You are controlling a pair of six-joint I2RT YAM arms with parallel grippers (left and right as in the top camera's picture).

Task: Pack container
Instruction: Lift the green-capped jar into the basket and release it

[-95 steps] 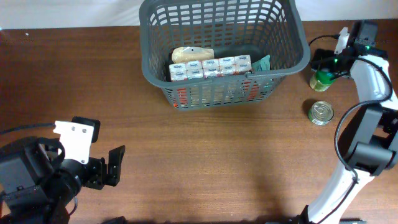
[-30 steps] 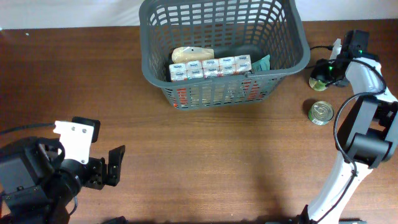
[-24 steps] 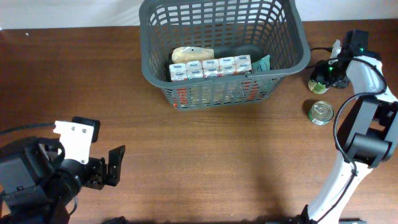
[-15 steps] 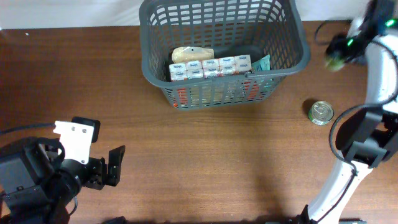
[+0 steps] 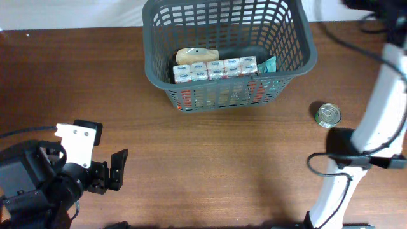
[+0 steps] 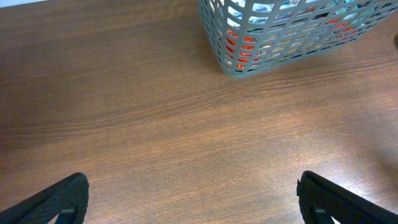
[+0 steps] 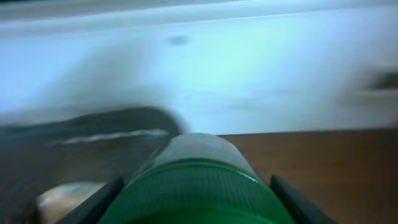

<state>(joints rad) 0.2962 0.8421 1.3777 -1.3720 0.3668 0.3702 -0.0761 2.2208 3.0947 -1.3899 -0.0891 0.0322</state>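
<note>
Green-capped round jar (image 7: pixel 199 177) is clamped in the right hand (image 7: pixel 198 205) above the bench's (image 5: pixel 222 159) far right corner. The dark grey slotted plastic basket (image 5: pixel 294 60) lies to that hand's left, well apart from the open-fingered left hand (image 6: pixel 199 208).

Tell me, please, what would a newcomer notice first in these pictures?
The dark grey basket at the far middle of the table strikes first, holding a row of white-and-blue boxes and a tan package. In the right wrist view a green-lidded jar shows at the bottom middle of the frame, gripped by the right gripper. A silver tin can stands alone right of the basket; the left gripper sits open at the near left.
</note>
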